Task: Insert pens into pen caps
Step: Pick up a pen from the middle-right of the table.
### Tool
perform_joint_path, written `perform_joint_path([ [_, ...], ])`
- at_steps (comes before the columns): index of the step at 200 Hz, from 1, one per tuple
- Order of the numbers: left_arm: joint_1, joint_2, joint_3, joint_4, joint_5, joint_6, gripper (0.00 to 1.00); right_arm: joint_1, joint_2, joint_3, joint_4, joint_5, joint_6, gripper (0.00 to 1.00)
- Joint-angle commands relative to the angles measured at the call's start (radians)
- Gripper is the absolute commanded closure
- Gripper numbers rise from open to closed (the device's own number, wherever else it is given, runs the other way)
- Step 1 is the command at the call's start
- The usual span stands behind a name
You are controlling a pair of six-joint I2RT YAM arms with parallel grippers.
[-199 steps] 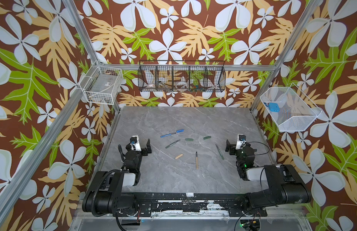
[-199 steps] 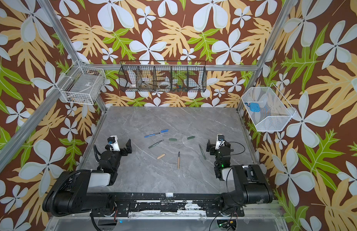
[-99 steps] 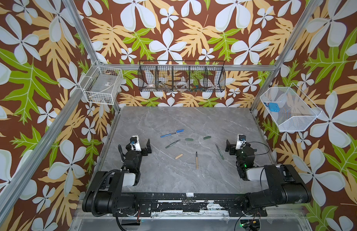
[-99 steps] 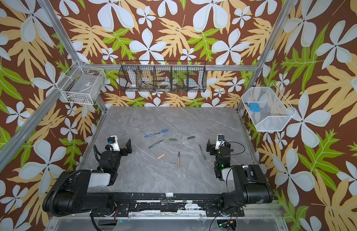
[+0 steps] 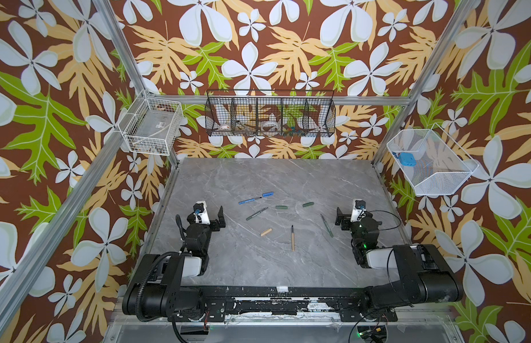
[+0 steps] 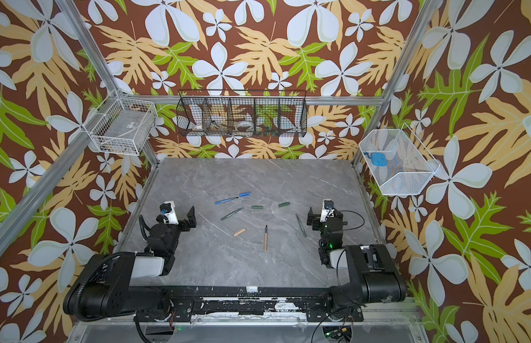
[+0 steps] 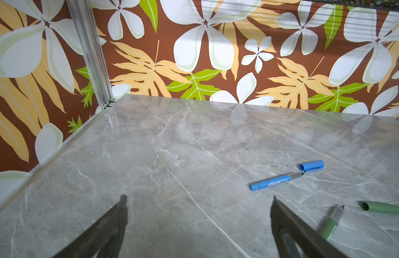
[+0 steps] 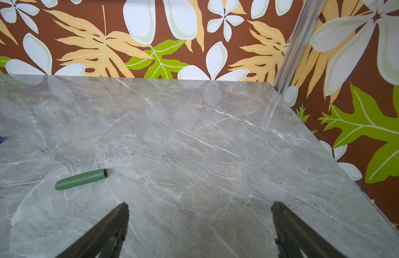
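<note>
Pens: four are laid loose on the desk (image 5: 258, 172): the blue pen (image 5: 250, 201), the middle green pen (image 5: 257, 213), the tan pen (image 5: 292, 239) and the right-side green pen (image 5: 327, 226). None is capped.
Caps: the blue cap (image 5: 267, 194) is found just beside the blue pen's tip. The middle green cap (image 5: 281, 207) and the far green cap (image 5: 308, 204) are set apart from both green pens. The tan cap (image 5: 266, 232) is near the tan pen.
Tools: the left tool (image 7: 198, 198) and the right tool (image 8: 199, 204) are seen with jaws spread wide and nothing between them, at opposite sides of the cluster.
Risk, rolling: every piece is round and the desk looks smooth, so a pen or cap is likely to be rolled away if one finger touches it before the other.
Risk, crowding: the blue cap could be knocked aside when the blue pen is grasped, since the two lie almost touching.
Risk, alignment: a thin tip could be jammed against a cap's rim if pen and cap are not brought together along one line. A short cap may also be twisted in the grip.
Risk, wrong end: a cap's closed end could be presented to the tip if the mouth's side is not checked.
Risk, sweep: the right-side green pen lies just beside the right tool and could be swept off course when that arm is moved.
</note>
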Motion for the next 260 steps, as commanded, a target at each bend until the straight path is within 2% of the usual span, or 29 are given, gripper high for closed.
perform_joint_path([
  [1,0.003,-0.035,0.022,-0.008,-0.032,-0.011,0.0,0.001,-0.003,0.001,0.025,0.002,-0.003,0.01],
  [40,0.002,-0.14,0.014,-0.074,-0.042,-0.015,0.0,0.004,-0.021,0.017,0.008,0.005,-0.008,0.07],
  [61,0.003,-0.206,0.027,-0.157,-0.044,-0.023,0.0,0.006,-0.113,0.175,-0.332,-0.007,-0.005,0.09],
  [86,0.001,-0.295,0.114,-0.377,-0.056,-0.1,0.0,0.007,-0.162,0.31,-0.554,-0.101,0.058,0.13],
  [111,0.001,-0.385,0.176,-0.517,0.044,-0.18,0.0,0.011,-0.184,0.41,-0.745,-0.195,0.141,0.16],
  [124,-0.004,-0.421,0.203,-0.583,0.092,-0.213,0.0,0.022,-0.185,0.48,-0.911,-0.248,0.158,0.19],
  [148,-0.051,-0.448,0.249,-0.695,0.159,-0.271,0.0,0.069,-0.169,0.591,-1.194,-0.266,0.15,0.25],
  [170,-0.131,-0.435,0.304,-0.827,0.175,-0.275,0.0,0.131,-0.152,0.655,-1.367,-0.257,0.146,0.27],
  [206,-0.248,-0.419,0.333,-0.913,0.181,-0.301,0.0,0.225,-0.151,0.661,-1.476,-0.209,0.198,0.28],
  [230,-0.363,-0.409,0.328,-0.919,0.098,-0.245,0.0,0.239,-0.123,0.643,-1.496,-0.211,0.228,0.29],
  [260,-0.37,-0.362,0.349,-0.924,0.14,-0.26,0.0,0.239,-0.043,0.653,-1.507,-0.164,0.205,0.3],
])
